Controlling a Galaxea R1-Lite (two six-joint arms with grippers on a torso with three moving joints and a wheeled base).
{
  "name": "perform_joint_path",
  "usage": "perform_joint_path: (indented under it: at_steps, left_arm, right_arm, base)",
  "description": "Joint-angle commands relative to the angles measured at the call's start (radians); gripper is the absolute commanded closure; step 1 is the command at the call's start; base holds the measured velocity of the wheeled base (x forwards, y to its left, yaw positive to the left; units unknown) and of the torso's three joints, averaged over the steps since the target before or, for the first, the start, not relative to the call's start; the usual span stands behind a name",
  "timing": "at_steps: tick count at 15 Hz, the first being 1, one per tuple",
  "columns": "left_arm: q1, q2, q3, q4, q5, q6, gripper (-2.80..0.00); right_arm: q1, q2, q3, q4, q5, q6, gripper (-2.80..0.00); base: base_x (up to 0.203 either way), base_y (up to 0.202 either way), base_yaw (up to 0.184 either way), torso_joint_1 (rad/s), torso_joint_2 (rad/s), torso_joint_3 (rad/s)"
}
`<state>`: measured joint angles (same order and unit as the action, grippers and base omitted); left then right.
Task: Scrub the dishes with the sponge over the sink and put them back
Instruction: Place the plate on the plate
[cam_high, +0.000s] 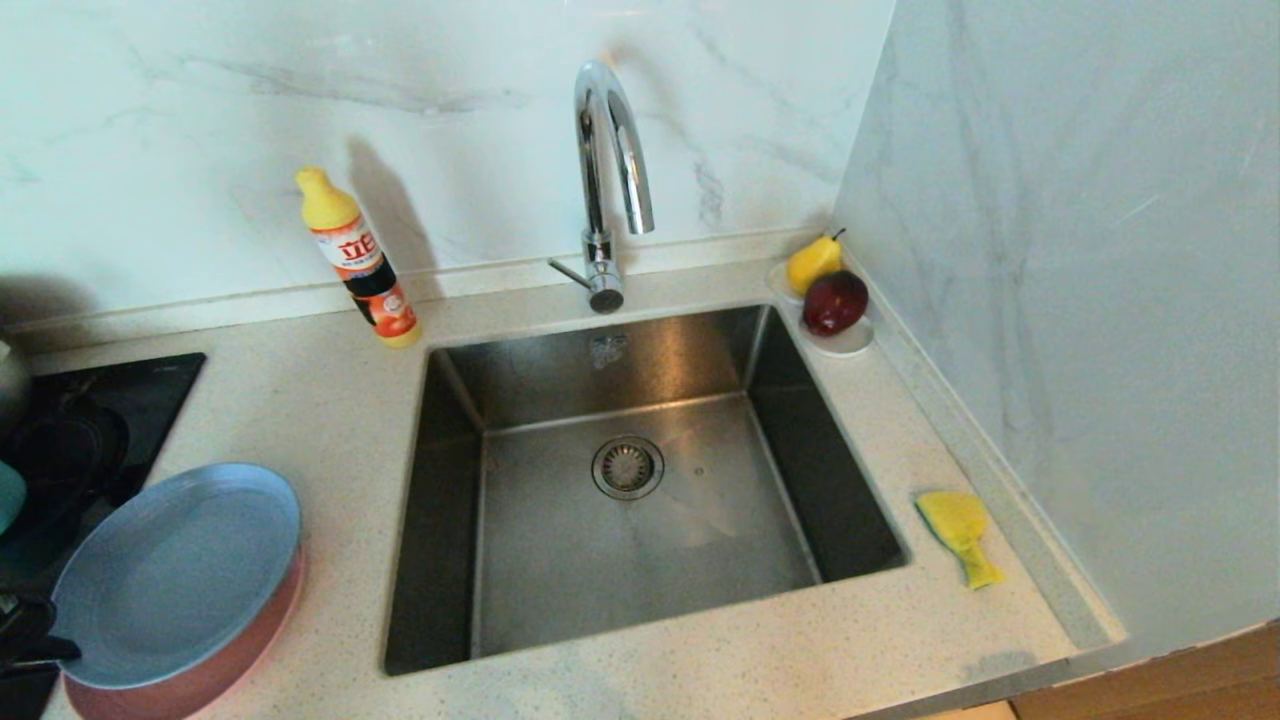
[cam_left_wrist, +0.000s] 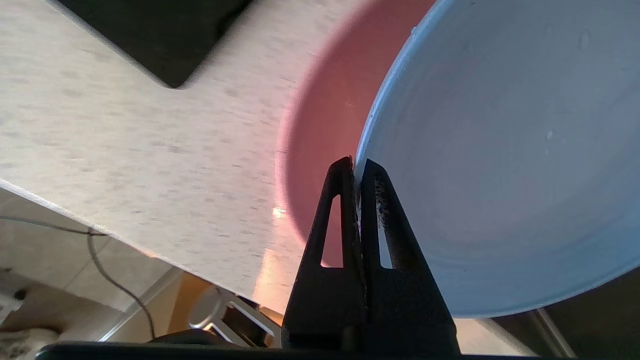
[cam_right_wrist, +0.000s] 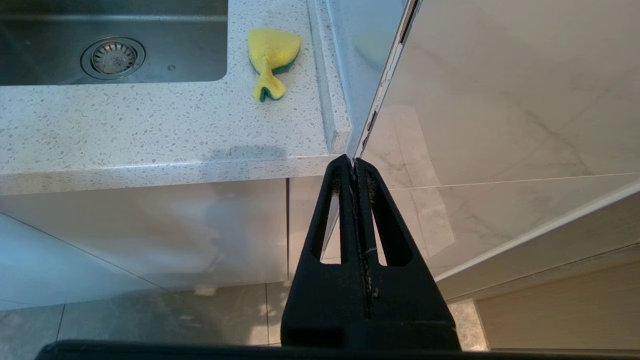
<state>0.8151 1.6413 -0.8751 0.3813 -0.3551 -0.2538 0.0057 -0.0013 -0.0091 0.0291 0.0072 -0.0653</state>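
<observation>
Clamped thin on the grey-blue plate (cam_left_wrist: 500, 150) rim, left claw (cam_left_wrist: 354, 165) risks slippage onto pink plate (cam_left_wrist: 325, 125); right claw (cam_right_wrist: 354, 165) parked, closed empty.

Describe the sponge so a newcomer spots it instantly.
Start at the steel sink. On the speckled counter past its right rim, near the wall, lies the sponge: flat yellow foam, pinched like a fishtail. The only other yellow thing on that side, the pear, sits behind on a saucer.

Counter (cam_high: 330, 420) holds sponge (cam_high: 958, 530), bottle (cam_high: 357, 258), plates (cam_high: 180, 580) (stacked).
</observation>
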Motion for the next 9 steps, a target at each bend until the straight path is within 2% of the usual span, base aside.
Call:
perform_joint_path:
  at_steps: [1,9]
  left_arm:
    - [0.018,0.012,0.001,0.001,0.002,-0.001,0.00]
    - [0.037,0.048,0.061,-0.053,-0.005,0.033,0.00]
  right_arm:
    - [0.000,0.000,0.000,0.000,0.000,-0.001,0.00]
    - [0.000,0.000,0.000,0.000,0.000,-0.001,0.00]
  base:
    - [0.000,0.000,0.000,0.000,0.00,0.000]
    - [0.000,0.000,0.000,0.000,0.00,0.000]
